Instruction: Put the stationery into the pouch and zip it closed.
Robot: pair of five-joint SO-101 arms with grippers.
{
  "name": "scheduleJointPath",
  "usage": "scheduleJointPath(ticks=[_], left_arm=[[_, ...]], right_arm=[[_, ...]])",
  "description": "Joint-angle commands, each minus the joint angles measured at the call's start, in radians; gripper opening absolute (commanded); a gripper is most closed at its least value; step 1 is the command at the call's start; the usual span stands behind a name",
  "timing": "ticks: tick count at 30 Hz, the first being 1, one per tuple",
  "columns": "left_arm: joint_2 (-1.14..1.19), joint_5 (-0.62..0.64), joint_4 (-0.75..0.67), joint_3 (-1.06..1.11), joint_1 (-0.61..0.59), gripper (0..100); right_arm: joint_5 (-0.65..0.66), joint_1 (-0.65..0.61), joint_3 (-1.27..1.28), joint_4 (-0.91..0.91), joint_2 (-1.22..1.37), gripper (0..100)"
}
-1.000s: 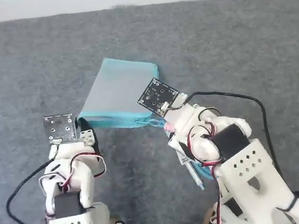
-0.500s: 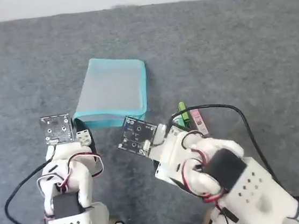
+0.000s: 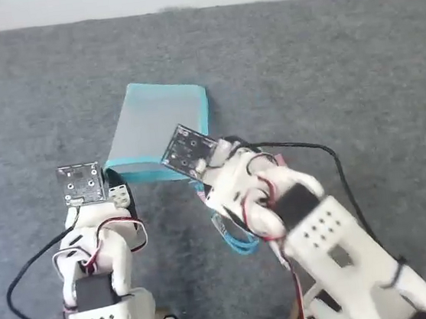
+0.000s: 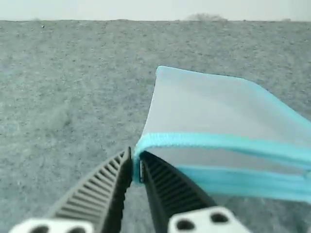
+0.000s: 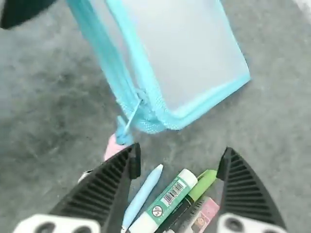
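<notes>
**Left gripper** [image 4: 136, 158]: jaws narrowed to a pinch on the near-left corner of the pouch [image 3: 164, 123]. **Pouch:** translucent with teal trim, lying on the grey table [image 3: 342, 75], its zip edge facing near and running left to right. **Right gripper** [image 5: 181, 154]: jaws spread wide, holding nothing, above the near-right corner by the zip pull [image 5: 129, 121]. **Stationery** [image 5: 163, 204]: just near of that corner, 1 pale-blue pen, 1 green-labelled stick and 1 green marker, long axes roughly parallel.

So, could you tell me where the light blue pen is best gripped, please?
Probably mid-barrel on the light blue pen, coming down from above with the open right claw across its length: it lies flat on the carpet, and the green-labelled tube lies close alongside.
</notes>
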Motion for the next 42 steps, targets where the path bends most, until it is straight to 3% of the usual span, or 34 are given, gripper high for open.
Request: scheduleJointPath(ticks=[1, 15, 24, 37, 42], left_arm=[[-0.02, 0.02, -0.038, -0.019, -0.008, 1], [-0.018, 0.021, -0.038, -0.019, -0.006, 1], [-0.015, 0.017, -0.035, -0.015, 0.066, 1], [-0.014, 0.017, -0.034, -0.015, 0.068, 1], [-0.014, 0.017, -0.034, -0.015, 0.068, 1]], right_arm=[[0.026, 0.016, -0.04, -0.067, 0.094, 25.6], [0.071, 0.01, -0.074, -0.199, 0.196, 25.7], [0.066, -0.048, -0.074, -0.239, 0.197, 25.1], [0.069, -0.047, -0.072, -0.239, 0.197, 0.8], [0.064, -0.047, -0.068, -0.226, 0.197, 0.7]])
